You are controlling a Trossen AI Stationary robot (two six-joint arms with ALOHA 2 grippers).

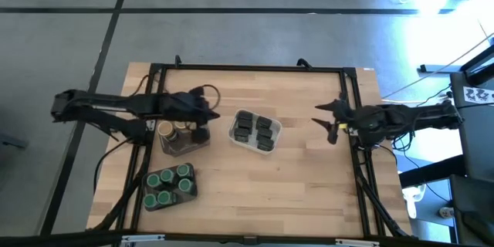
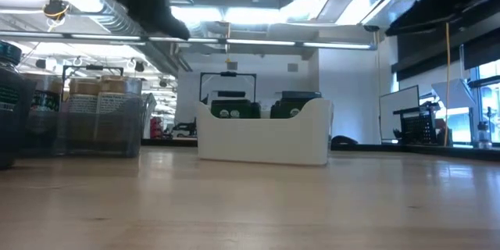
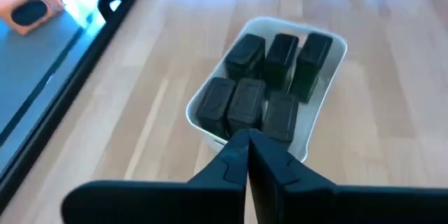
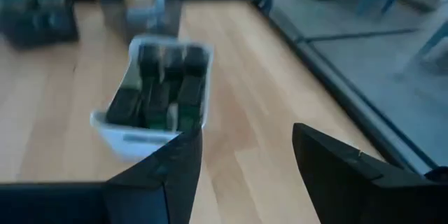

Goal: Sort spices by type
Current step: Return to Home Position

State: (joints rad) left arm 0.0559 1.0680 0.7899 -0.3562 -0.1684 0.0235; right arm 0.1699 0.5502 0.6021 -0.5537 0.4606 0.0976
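While both arms hang above it, the wooden table (image 1: 309, 193) looks close to sorted: I can't spot one loose container on the bare wood. Biggest piece first, the white tray (image 2: 262, 142) sits mid-table with six dark tins (image 3: 246, 101) packed inside in two rows of three.

Over on the left, a see-through bin (image 2: 101, 125) holds the tan-topped jars (image 1: 174, 130). Two show, and the left arm hides the rest, so I can't count them. Nearer the front edge, the green-lidded jars (image 1: 168, 184) sit bunched in their own dark tray (image 1: 194, 193). That's three kinds in three places. To my eye the sorting is done, and all that's left is for the arms to get clear.

And room is plentiful! The front and right of the table are open wood, with black frame rails along the edges. The left gripper (image 3: 247, 140) has its fingers pinched together on nothing, just beside the white tray and over a corner of the see-through bin. It should lift before swinging, I'd say. The right gripper (image 4: 246, 133) is half open and empty near the right rail, well apart from every tray.
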